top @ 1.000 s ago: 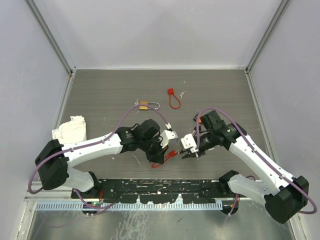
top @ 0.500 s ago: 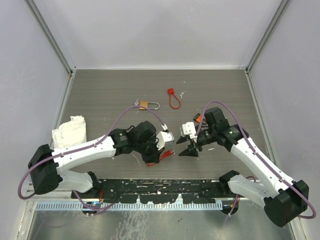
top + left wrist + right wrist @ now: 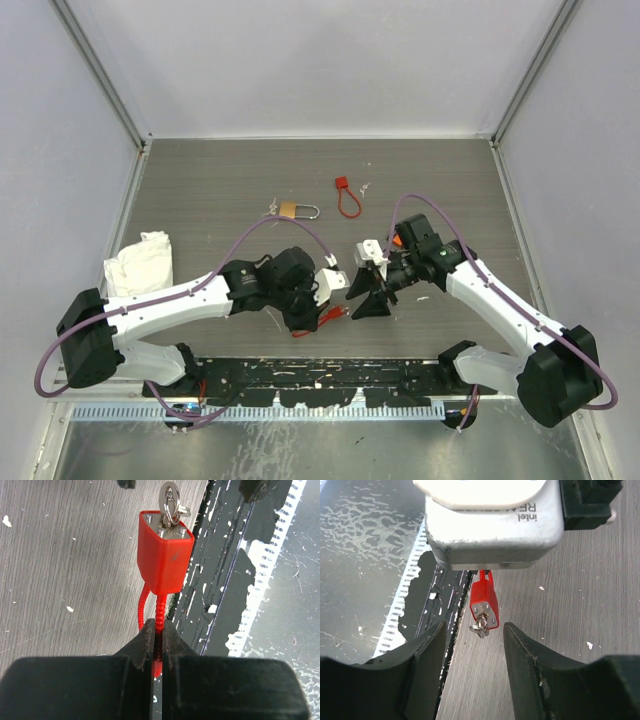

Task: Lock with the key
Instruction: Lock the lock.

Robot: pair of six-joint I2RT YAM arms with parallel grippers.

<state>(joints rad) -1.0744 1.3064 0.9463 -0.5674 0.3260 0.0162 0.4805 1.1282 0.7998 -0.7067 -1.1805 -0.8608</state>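
My left gripper (image 3: 159, 630) is shut on the ribbed red cable (image 3: 159, 612) of a red cable lock (image 3: 165, 555) and holds it above the table's near edge. A small bunch of silver keys (image 3: 170, 502) on a ring sticks out of the lock's far end. My right gripper (image 3: 474, 629) is open, with its fingers either side of the keys (image 3: 480, 627) and not touching them. The red lock body (image 3: 484, 602) hangs just beyond, under the left wrist camera. From above, the lock (image 3: 328, 316) sits between the left gripper (image 3: 312, 318) and the right gripper (image 3: 362, 300).
A brass padlock (image 3: 290, 210) and a second red cable lock (image 3: 346, 200) lie further back on the grey table. A white cloth (image 3: 140, 262) lies at the left. A black mounting strip (image 3: 300, 378) runs along the near edge.
My right gripper has moved left, close up to the key end of the lock. My left gripper, still holding the lock, has shifted slightly.
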